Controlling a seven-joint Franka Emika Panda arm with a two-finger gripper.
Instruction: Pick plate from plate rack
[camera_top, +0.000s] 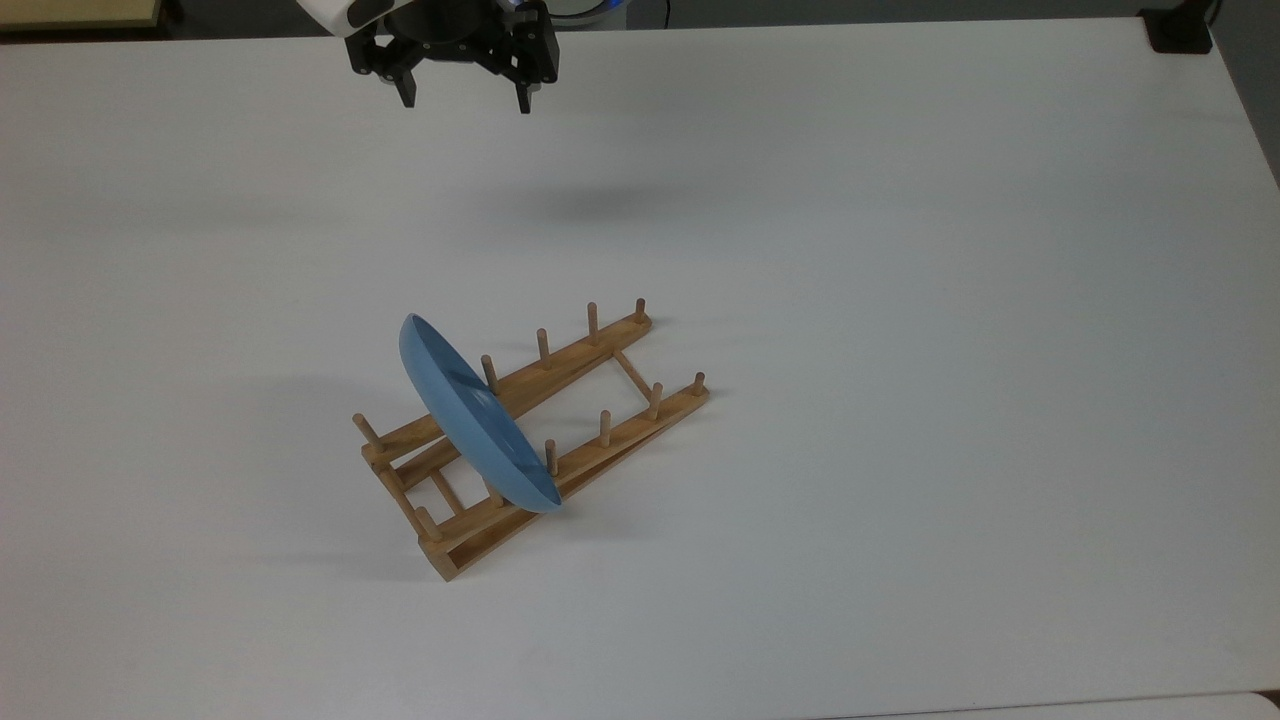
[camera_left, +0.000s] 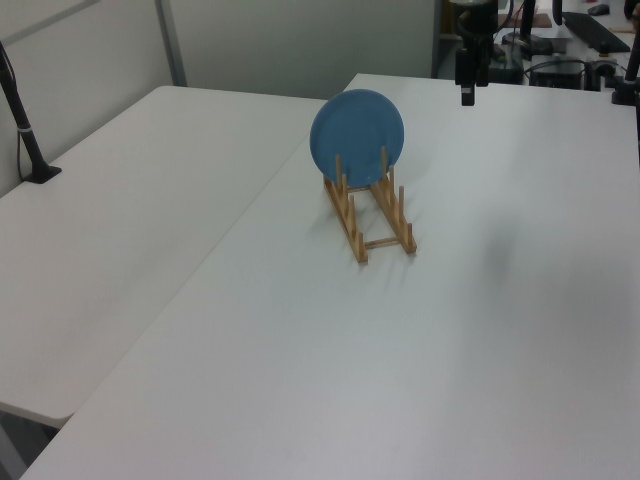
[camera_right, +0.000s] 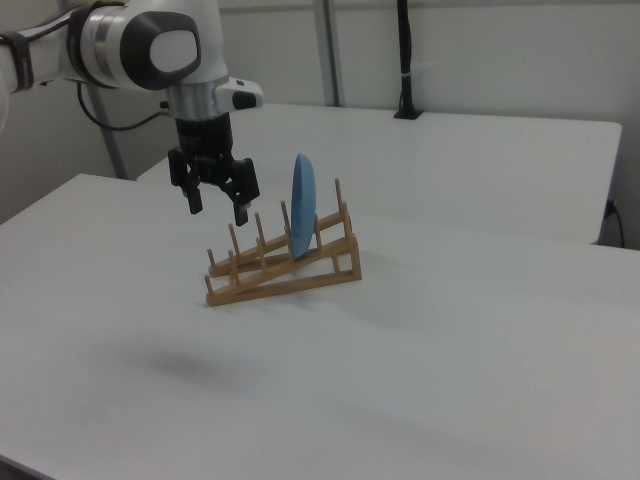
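One plate (camera_top: 470, 415) is standing on edge between pegs near the raised end of the rack (camera_top: 590, 405); the gripper (camera_top: 465, 100) is hanging above the table (camera_top: 900, 300), well apart, fingers spread, grasping nothing.

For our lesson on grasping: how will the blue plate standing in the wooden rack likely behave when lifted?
The plate looks rigid, so it should keep its shape. It stands on edge between the rack's pegs, so a sideways nudge could tip it. Its smooth rim may slip in the open pincer.
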